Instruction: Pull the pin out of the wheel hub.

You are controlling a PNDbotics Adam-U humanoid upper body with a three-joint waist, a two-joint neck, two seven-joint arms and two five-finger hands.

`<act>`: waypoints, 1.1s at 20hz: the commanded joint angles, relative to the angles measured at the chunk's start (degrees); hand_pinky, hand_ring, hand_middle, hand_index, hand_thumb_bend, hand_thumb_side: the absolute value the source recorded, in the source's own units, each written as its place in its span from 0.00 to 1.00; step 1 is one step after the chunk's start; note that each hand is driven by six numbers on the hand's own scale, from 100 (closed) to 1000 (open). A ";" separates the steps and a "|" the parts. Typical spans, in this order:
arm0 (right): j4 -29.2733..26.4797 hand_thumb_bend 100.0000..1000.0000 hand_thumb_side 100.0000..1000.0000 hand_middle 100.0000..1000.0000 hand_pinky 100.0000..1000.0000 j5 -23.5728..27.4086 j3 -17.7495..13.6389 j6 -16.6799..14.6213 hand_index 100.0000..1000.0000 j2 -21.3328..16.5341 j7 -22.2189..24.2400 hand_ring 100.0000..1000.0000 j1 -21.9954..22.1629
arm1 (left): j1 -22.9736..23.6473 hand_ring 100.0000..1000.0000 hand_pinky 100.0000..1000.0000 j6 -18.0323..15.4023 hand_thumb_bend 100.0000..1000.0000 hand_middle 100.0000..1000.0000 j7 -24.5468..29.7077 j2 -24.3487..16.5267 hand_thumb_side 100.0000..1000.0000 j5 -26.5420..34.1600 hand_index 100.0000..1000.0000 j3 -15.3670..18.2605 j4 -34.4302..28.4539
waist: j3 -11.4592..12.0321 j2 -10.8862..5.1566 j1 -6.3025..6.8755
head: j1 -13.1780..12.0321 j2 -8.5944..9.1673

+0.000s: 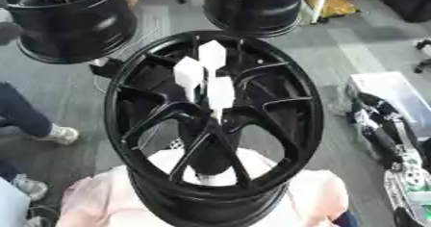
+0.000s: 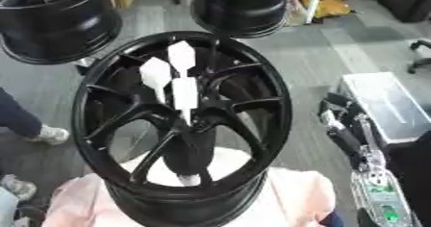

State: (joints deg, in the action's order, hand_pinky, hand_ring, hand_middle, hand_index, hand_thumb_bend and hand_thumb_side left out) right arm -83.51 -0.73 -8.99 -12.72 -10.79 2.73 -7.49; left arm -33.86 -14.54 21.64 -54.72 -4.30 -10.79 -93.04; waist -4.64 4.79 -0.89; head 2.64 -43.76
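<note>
Farthest to the left of the hand, a black alloy wheel point(image 1: 67, 24) lies on the grey floor, with another black wheel point(image 1: 257, 5) further back. Nearer, the big black multi-spoke wheel hub point(image 1: 303, 101) stands tilted on a pale pink support point(image 1: 311, 197), well apart from the hand and to its left. Three white cube-headed pins point(image 1: 210, 77) stick up out of the hub's centre, clustered close together, and nothing touches them. At the right edge the robot's right hand point(image 2: 341, 125) shows as a dark shape low beside the wheel, touching neither hub nor pins; it is open. Just behind it sits a white rectangular box point(image 2: 383, 101).
</note>
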 commanded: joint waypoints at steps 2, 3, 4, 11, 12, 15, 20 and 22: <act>-0.30 0.13 0.41 0.72 0.63 -0.34 0.20 -0.09 0.77 -2.30 0.52 0.59 -0.16 | -6.87 0.62 0.71 -3.49 0.40 0.64 5.47 -1.60 0.43 -0.83 0.74 -7.00 1.39 | -0.32 -1.00 0.70 | -0.26 -0.34; -0.26 0.13 0.41 0.72 0.63 -0.36 0.25 -0.09 0.77 -2.46 0.56 0.59 -0.13 | -8.81 0.63 0.72 -4.35 0.41 0.65 7.16 -0.60 0.40 -1.03 0.75 -8.77 1.66 | -0.52 -1.09 0.89 | -0.33 -0.35; -0.21 0.13 0.41 0.72 0.63 -0.36 0.24 -0.09 0.77 -2.57 0.57 0.59 -0.07 | -10.54 0.63 0.72 -5.13 0.41 0.65 8.93 0.41 0.40 -1.27 0.75 -10.20 2.27 | -0.53 -1.15 0.99 | -0.27 -0.36; -0.02 0.13 0.41 0.72 0.63 -0.38 0.44 -0.17 0.77 -2.83 0.83 0.59 0.18 | -19.81 0.67 0.75 -11.17 0.40 0.69 24.12 10.21 0.29 -1.94 0.77 -17.21 8.52 | -0.93 -1.48 1.19 | -0.60 -0.36; 0.00 0.13 0.41 0.72 0.63 -0.36 0.50 -0.18 0.77 -2.81 0.90 0.59 0.17 | -20.87 0.67 0.75 -11.96 0.40 0.69 26.63 11.60 0.29 -2.22 0.77 -17.78 9.45 | -1.03 -1.47 1.17 | -0.62 -0.36; 0.06 0.13 0.41 0.72 0.63 -0.32 0.62 -0.20 0.77 -2.87 1.07 0.59 0.20 | -22.84 0.68 0.76 -14.06 0.42 0.71 29.87 14.45 0.25 -3.54 0.78 -18.87 12.17 | -1.48 -1.37 1.21 | -0.94 -0.36; 0.14 0.13 0.41 0.72 0.63 -0.21 0.69 -0.23 0.77 -2.90 1.18 0.59 0.14 | -24.30 0.70 0.77 -16.77 0.42 0.72 30.32 17.65 0.21 -6.20 0.78 -20.47 16.98 | -2.14 -1.13 1.32 | -1.34 -0.36; 0.14 0.13 0.41 0.72 0.63 -0.16 0.70 -0.25 0.77 -2.89 1.22 0.59 0.11 | -24.47 0.70 0.77 -17.82 0.43 0.72 30.33 18.59 0.22 -7.29 0.78 -20.96 18.61 | -2.32 -1.06 1.35 | -1.43 -0.36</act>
State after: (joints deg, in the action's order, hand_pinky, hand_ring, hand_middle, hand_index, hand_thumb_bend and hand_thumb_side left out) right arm -82.84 -0.81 -8.40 -12.88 -12.31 3.81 -6.99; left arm -56.90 -21.87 42.26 -35.91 -10.84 -31.88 -75.07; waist -6.87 4.34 0.55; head 1.52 -44.21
